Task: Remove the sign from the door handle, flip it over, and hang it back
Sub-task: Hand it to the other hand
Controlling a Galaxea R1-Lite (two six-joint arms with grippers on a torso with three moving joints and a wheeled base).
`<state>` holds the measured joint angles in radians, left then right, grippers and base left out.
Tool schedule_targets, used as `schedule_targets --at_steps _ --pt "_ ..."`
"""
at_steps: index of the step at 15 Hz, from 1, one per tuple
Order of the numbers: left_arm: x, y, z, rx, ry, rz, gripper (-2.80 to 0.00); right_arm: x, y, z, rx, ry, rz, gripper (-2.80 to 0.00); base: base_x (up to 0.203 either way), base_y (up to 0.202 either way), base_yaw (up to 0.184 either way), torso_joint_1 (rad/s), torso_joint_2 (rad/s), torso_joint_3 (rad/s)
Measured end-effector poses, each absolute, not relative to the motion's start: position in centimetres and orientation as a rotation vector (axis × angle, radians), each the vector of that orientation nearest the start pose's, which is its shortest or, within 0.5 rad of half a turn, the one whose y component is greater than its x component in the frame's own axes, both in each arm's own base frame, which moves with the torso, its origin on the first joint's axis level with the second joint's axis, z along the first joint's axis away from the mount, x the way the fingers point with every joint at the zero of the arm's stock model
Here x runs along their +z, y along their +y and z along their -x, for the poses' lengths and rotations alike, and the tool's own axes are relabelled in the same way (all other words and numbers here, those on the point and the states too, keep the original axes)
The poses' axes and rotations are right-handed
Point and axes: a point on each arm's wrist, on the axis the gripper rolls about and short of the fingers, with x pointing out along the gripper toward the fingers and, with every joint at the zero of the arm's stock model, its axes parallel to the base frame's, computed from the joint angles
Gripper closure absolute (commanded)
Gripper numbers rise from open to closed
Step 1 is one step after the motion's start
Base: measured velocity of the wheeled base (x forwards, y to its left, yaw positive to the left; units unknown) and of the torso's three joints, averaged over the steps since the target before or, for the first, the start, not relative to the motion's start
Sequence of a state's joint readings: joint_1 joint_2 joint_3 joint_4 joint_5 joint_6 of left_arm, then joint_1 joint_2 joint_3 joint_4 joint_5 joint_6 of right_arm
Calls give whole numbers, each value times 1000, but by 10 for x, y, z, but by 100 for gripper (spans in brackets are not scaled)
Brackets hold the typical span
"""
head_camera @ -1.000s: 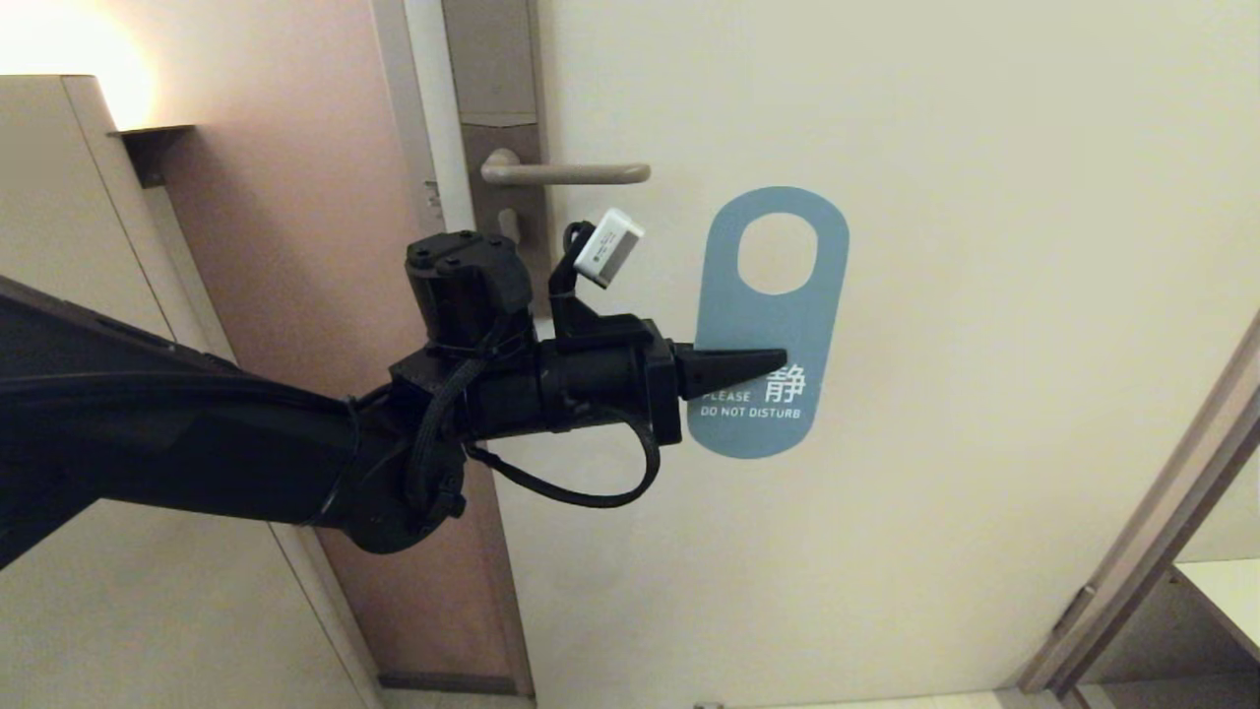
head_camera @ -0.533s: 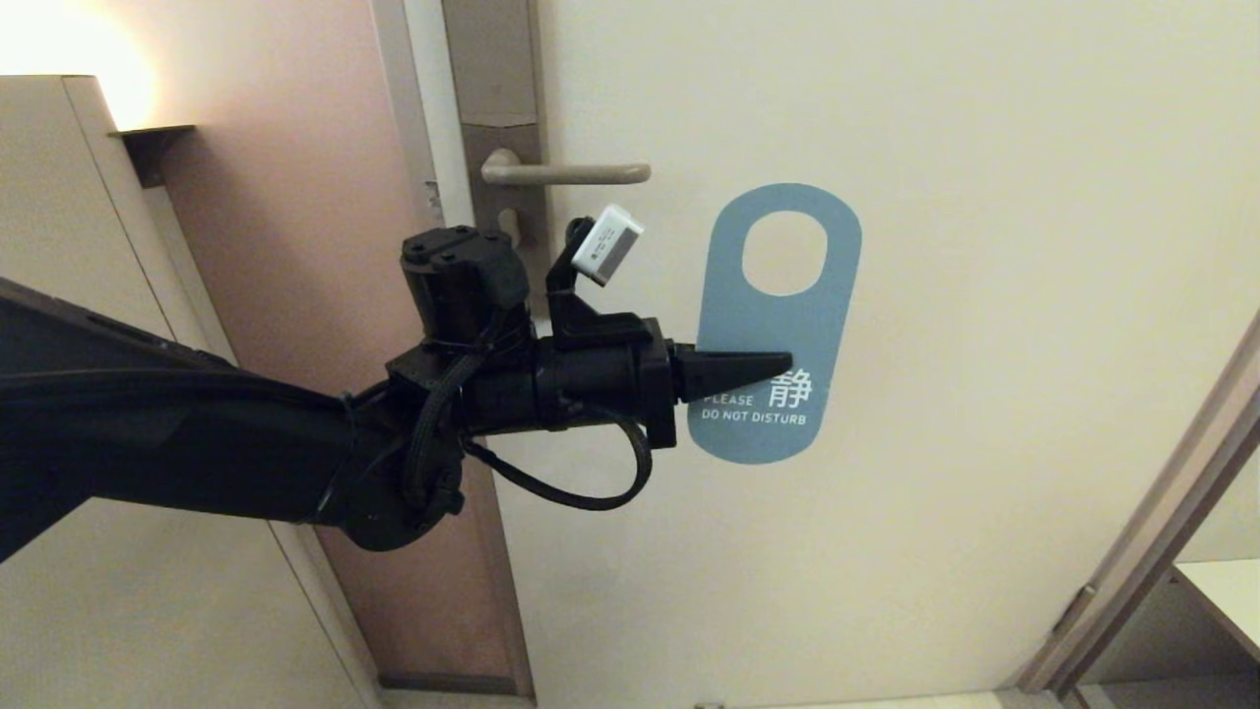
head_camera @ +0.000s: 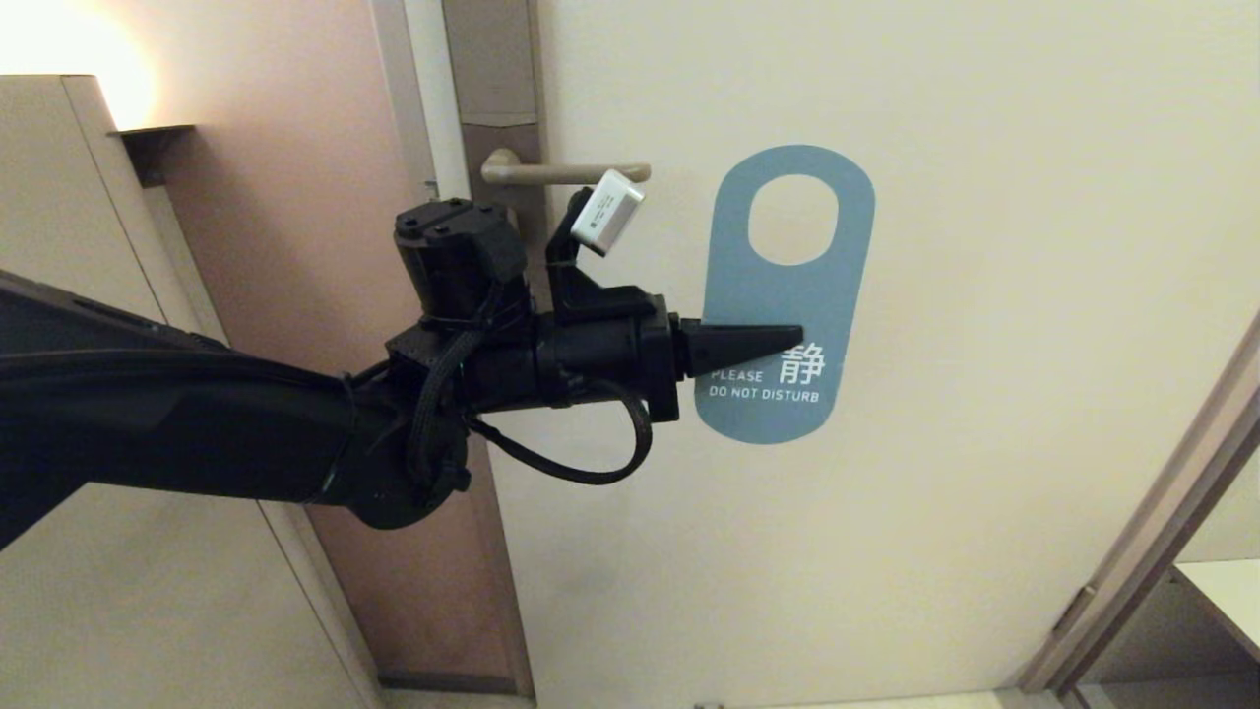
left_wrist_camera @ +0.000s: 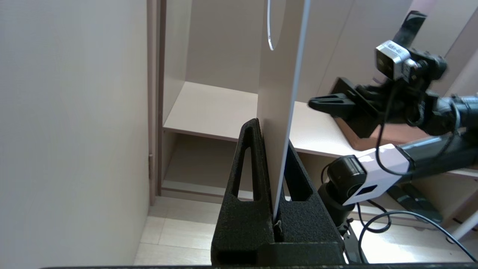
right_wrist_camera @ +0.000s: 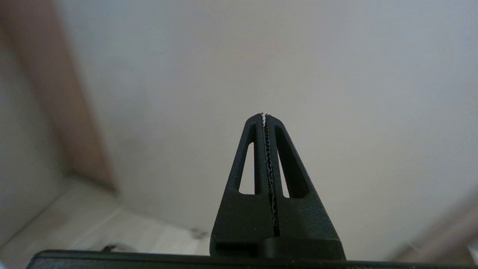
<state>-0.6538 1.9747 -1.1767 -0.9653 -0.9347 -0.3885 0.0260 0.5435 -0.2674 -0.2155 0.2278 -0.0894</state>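
Note:
The sign [head_camera: 792, 286] shows its blue "DO NOT DISTURB" face, upright in front of the door and off the door handle [head_camera: 566, 173]. Its oval hole sits level with the lever, a little to the right of the lever's tip. My left gripper [head_camera: 792, 340] reaches in from the left and is shut on the sign's lower half. In the left wrist view the sign [left_wrist_camera: 280, 86] stands edge-on, pinched between the black fingers [left_wrist_camera: 254, 168] of the left gripper [left_wrist_camera: 272, 133]. My right gripper [right_wrist_camera: 264, 115] is shut and empty; the right gripper [left_wrist_camera: 326, 102] also appears beyond the sign.
The cream door [head_camera: 984, 295] fills the background behind the sign. A pale cabinet [head_camera: 59, 295] stands at the left and a door frame [head_camera: 1142, 581] runs along the lower right. An open shelf unit [left_wrist_camera: 209, 112] lies past the sign.
My left gripper has lifted the sign and carried it slightly to the right; its hole now sits level with the lever instead of below it.

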Motion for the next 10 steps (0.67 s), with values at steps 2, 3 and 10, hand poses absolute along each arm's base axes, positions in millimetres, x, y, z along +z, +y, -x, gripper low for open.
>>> schedule_targets --at_steps 2,3,10 --pt "220 -250 -295 -1612 124 274 0 181 8 -50 333 87 73 0 0 0 0 0 0 0" --pt "221 -251 -295 -1634 128 270 0 185 9 -58 365 105 68 0 0 0 0 0 0 0" --pt "223 -264 -295 -1691 134 282 0 207 15 -120 590 118 45 0 0 0 0 0 0 0"
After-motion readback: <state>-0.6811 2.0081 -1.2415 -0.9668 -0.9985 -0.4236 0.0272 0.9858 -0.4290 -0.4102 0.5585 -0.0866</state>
